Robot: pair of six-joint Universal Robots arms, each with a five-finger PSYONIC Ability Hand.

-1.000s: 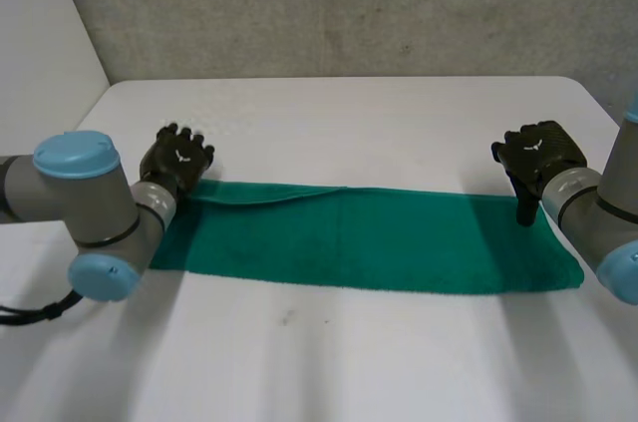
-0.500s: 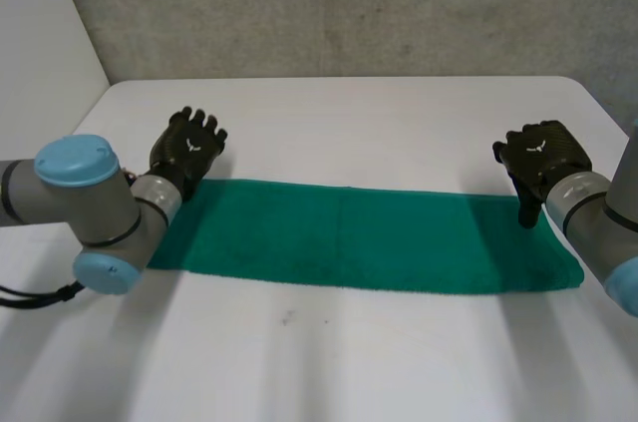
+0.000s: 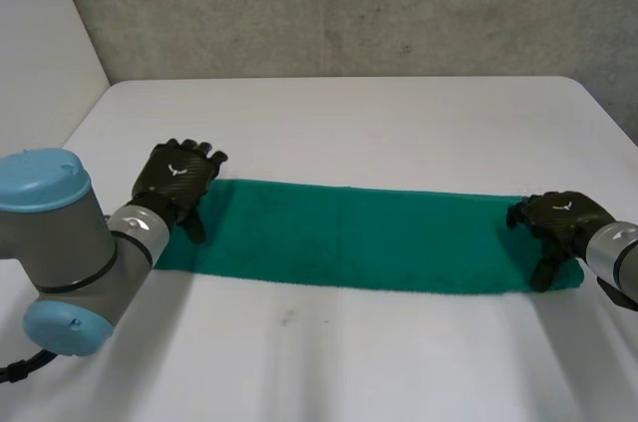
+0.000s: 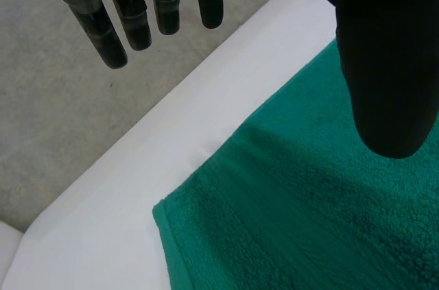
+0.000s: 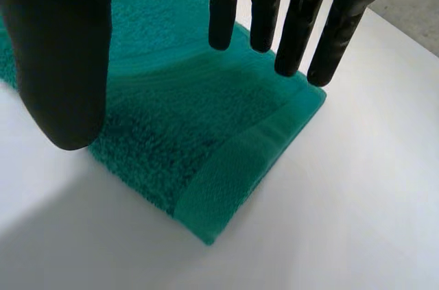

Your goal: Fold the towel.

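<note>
Towel [image 3: 359,237] lies flat; my left hand [image 3: 177,175] is open at its left end, my right hand [image 3: 558,217] open at its right end.

Now the black left hand [image 3: 177,175] covers the left end of the green terry towel [image 3: 359,237]; the black right hand [image 3: 563,220] hides its right corner, that arm cut by the frame's right edge.

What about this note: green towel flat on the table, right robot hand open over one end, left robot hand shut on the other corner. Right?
No: the left robot hand is open too. The left wrist view shows its fingers straight, clear of the towel, holding nothing. The rest stands.
</note>
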